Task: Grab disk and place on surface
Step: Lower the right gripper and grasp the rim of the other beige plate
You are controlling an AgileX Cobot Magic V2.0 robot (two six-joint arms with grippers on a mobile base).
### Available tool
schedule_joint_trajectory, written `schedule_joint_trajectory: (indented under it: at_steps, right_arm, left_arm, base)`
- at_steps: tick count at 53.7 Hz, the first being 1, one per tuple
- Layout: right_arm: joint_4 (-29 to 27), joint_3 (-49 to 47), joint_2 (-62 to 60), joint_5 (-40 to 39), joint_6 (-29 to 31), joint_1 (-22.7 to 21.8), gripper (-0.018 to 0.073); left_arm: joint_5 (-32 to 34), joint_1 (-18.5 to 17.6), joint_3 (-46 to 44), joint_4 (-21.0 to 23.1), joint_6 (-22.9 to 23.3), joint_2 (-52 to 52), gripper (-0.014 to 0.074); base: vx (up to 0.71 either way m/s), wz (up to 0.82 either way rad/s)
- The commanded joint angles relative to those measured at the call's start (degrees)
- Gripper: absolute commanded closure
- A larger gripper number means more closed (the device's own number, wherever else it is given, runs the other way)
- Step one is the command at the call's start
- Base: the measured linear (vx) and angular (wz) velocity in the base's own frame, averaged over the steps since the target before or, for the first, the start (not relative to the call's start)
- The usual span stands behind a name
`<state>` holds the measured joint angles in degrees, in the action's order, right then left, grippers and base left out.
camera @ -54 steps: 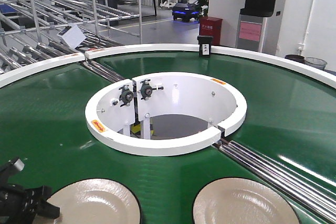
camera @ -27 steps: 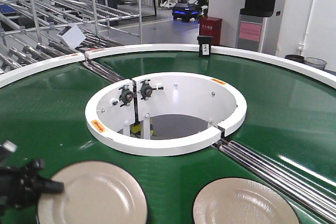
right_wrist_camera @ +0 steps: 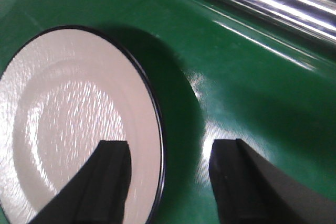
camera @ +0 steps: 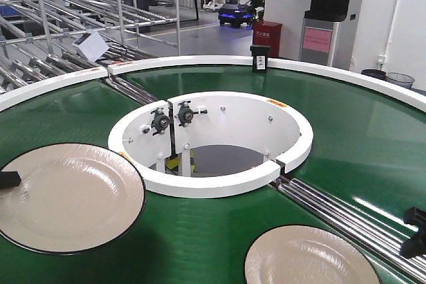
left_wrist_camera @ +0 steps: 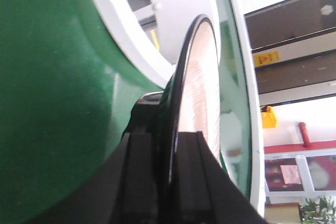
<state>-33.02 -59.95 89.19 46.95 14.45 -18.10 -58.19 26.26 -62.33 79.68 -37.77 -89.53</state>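
A cream disk (camera: 70, 194) with a thin dark rim hangs tilted above the green belt (camera: 60, 118) at the left. My left gripper (camera: 6, 179) is shut on its left edge. In the left wrist view both fingers of the left gripper (left_wrist_camera: 170, 153) clamp the edge-on rim of the disk (left_wrist_camera: 202, 87). A second cream disk (camera: 309, 257) lies flat on the belt at the bottom right. My right gripper (camera: 414, 231) stands open just right of it. In the right wrist view the right gripper (right_wrist_camera: 168, 179) straddles the rim of that disk (right_wrist_camera: 68, 124) without touching it. The surface is in view.
A white inner ring (camera: 210, 141) surrounds the open hole in the middle of the conveyor. Steel rollers (camera: 346, 217) cross the belt at the right, close to the right gripper. A small black box (camera: 259, 58) stands on the far outer rim. Metal racks (camera: 66, 11) fill the back left.
The left gripper has closed on the left disk and raised it up and to the left, off the belt. The right gripper has come into view at the right edge.
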Motion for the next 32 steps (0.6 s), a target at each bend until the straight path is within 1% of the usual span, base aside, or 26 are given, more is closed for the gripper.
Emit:
schedule_joint_trajectory:
  at_steps: [1, 6, 8, 13, 16, 21, 27, 32]
  right_arm:
    - [-10.3, -1.9, 2.2, -2.2, 11.3, -0.8, 0.0157]
    - [-16.5, -1.9, 6.4, -1.4, 21.8, -0.5, 0.0157]
    - [-18.6, -1.9, 8.1, -0.7, 24.6, -0.4, 0.0156]
    - [-21.2, -1.9, 11.2, 0.5, 29.7, -0.4, 0.0154]
    - [-21.7, -1.9, 12.7, 0.7, 31.4, -0.2, 0.0154]
    - [-22.7, -1.9, 14.5, 0.8, 32.5, 0.6, 0.0154]
    - [-25.8, -1.9, 16.0, 2.4, 36.0, 3.1, 0.0154]
    - [-26.1, -1.9, 16.4, 2.2, 38.7, 6.1, 0.0154]
  left_arm:
    - [-3.4, -0.1, -1.7, 6.7, 1.0, 3.1, 0.0603]
    - [-3.3, -0.1, -1.7, 6.7, 1.0, 3.1, 0.0603]
    - [-3.3, -0.1, -1.7, 6.7, 1.0, 3.1, 0.0603]
    - [-3.2, -0.1, -1.7, 6.7, 1.0, 3.1, 0.0603]
    - [-3.2, -0.1, -1.7, 6.7, 1.0, 3.1, 0.0603]
    - [-3.1, -0.1, -1.7, 6.7, 1.0, 3.1, 0.0603]
    - [-2.9, -0.1, -1.7, 6.6, 1.0, 3.1, 0.0603]
    - [-2.5, -0.1, -1.7, 6.5, 1.0, 3.1, 0.0603]
  base:
    - [0.0, 0.0]
    - [0.0, 0.0]
    - [0.0, 0.0]
    - [0.0, 0.0]
    - [0.0, 0.0]
    - [0.0, 0.0]
    - [0.0, 0.0]
    - [0.0, 0.0]
